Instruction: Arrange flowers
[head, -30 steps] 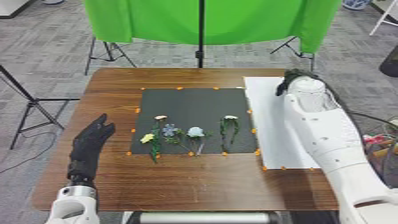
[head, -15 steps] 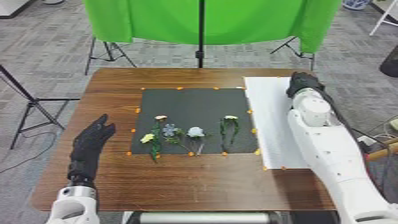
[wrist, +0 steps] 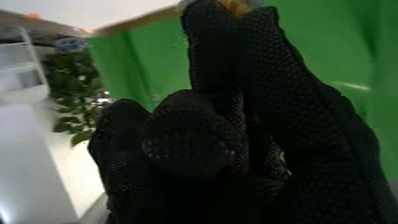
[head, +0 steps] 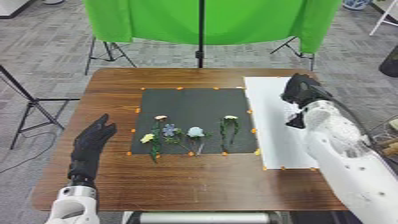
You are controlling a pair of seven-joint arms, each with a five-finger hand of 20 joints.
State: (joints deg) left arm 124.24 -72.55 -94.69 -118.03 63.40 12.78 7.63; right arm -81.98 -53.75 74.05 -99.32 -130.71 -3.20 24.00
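Observation:
On the black mat (head: 191,102) lie a pink flower (head: 161,118), a yellow flower (head: 147,138), a blue flower (head: 170,129) and a pale blue-white flower (head: 195,132), stems toward the near edge. A cream flower (head: 231,118) with green stems lies farther right on it. My right hand (head: 305,91) is over the white sheet (head: 271,110), right of the flowers, with its thumb close to its fingers. In the right wrist view, that hand (wrist: 302,110) is near a small orange-tan patch at its fingertips. My left hand (head: 87,145) is held open above the table, left of the mat.
Orange markers line the mat and sheet on the brown table (head: 204,182). A green cloth (head: 160,22) hangs on a stand behind the table, and a black tripod (head: 34,102) stands at the left. Plant-like items (head: 389,145) are beyond the table's right edge.
My right hand has turned and come slightly nearer, its thumb now close to its fingers over the white sheet. The right forearm has shifted outward. My left hand and the flowers have stayed still.

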